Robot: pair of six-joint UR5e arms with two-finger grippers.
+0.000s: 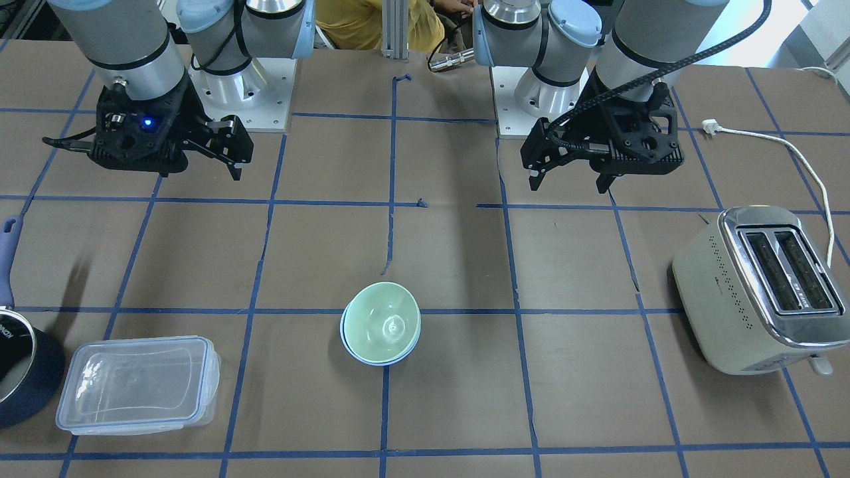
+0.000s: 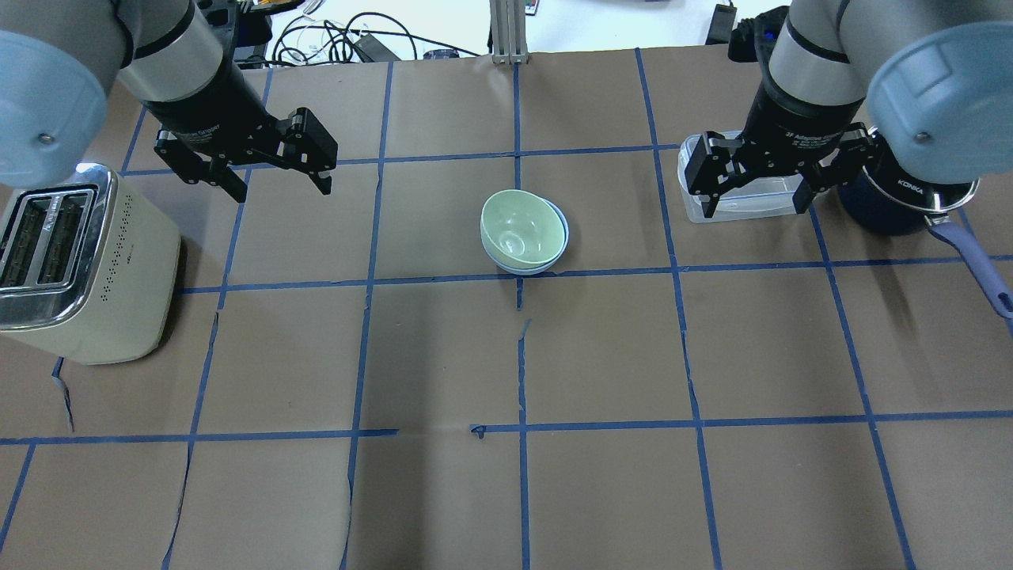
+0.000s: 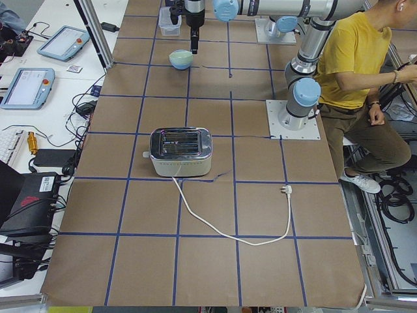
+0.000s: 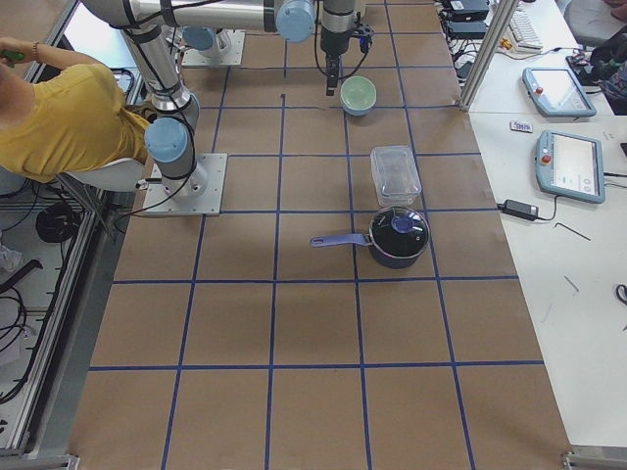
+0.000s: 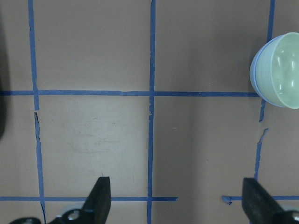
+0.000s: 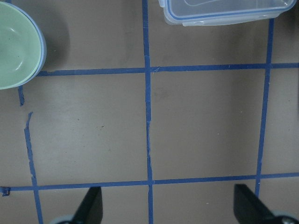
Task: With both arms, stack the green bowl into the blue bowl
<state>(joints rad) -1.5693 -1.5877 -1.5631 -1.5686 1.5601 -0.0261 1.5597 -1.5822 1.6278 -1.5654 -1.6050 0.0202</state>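
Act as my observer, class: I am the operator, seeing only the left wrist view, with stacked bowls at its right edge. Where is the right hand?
Observer: The right hand is open and empty, well away from the green bowl.
Operator: What stands on the left hand side?
Observer: A toaster, unplugged; its plug lies loose.
Operator: And on the right hand's side?
Observer: A clear container and a dark saucepan, side by side.
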